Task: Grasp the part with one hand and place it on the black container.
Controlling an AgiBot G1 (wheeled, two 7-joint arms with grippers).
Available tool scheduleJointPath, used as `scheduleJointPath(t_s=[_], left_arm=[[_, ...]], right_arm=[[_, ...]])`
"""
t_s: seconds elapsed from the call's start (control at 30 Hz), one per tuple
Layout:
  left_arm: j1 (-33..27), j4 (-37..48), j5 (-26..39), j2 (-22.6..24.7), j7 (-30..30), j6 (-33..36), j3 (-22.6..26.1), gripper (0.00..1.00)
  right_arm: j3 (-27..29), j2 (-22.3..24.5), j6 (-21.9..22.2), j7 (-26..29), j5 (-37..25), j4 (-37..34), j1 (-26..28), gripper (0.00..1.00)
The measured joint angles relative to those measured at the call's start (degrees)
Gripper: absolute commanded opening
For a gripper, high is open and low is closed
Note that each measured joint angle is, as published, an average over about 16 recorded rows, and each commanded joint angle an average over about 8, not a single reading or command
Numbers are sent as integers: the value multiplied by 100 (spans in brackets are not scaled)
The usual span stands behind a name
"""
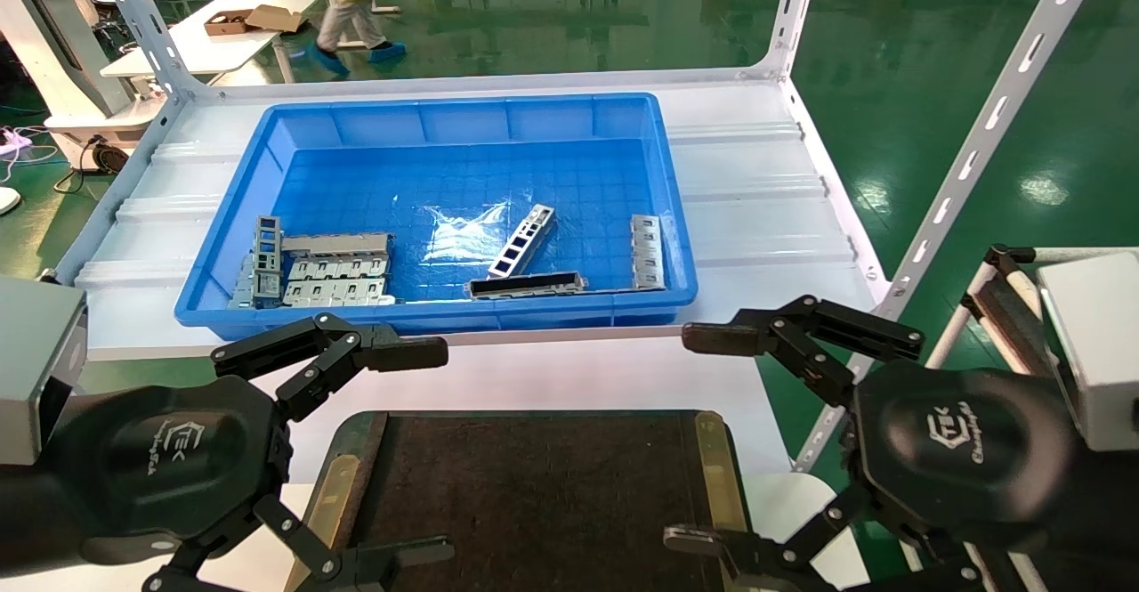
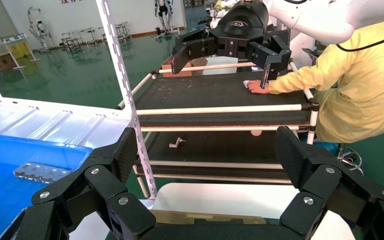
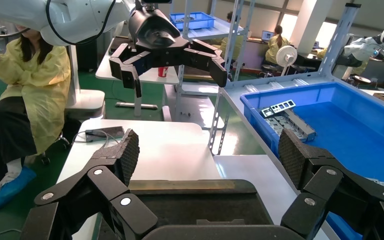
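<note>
From the head, both pincers hang released; the part (image 1: 522, 240) lies ahead in the blue bin (image 1: 222, 245), axis lying roughly crosswise, nearer your left pincer than the right pincer; in the right wrist view, black container (image 3: 200, 202) sits under it.

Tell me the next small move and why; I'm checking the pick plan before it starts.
Probably reach the left gripper, which is open and empty, forward over the blue bin toward the part lying near the bin's left wall. The black container holds nothing yet, and the left gripper hangs open at its left edge.
</note>
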Motion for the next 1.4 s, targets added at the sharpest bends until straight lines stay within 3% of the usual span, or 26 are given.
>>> scheduleJointPath(t_s=[0.37, 0.73, 1.07, 1.4], left_arm=[[-166, 185, 196, 263, 92, -291, 55, 100], [-751, 891, 1029, 929, -14, -1135, 408, 100], [-1552, 2260, 2048, 1875, 41, -2155, 870, 100], [-2352, 4122, 2904, 2905, 791, -3102, 1231, 100]], right_arm=[[-4, 0, -1, -3, 2, -4, 2, 100], [-9, 2, 0, -5, 5, -5, 4, 100], [-13, 4, 2, -8, 8, -5, 5, 100], [-18, 5, 4, -10, 11, -5, 6, 100]])
